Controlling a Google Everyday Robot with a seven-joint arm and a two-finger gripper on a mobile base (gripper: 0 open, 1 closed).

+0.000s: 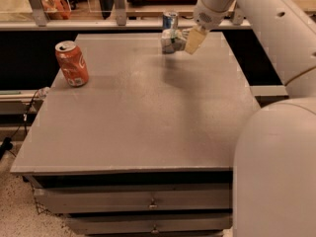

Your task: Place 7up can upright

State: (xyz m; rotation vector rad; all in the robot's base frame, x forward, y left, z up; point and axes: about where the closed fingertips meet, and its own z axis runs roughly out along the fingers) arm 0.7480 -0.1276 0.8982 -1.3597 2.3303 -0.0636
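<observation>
7up can [172, 40] in the hand [183, 41], upper middle
Gripped just off the worktop [138, 122]; released tilted, it'd tip over, maybe into the blue can [170, 19] behind.

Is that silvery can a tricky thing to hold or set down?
The 7up can, gripped by the hand near the table's far edge, looks dented, so it is probably thin-walled and easily crushed. Laid sideways, its round body would likely roll. The dents may make it wobble upright.
</observation>
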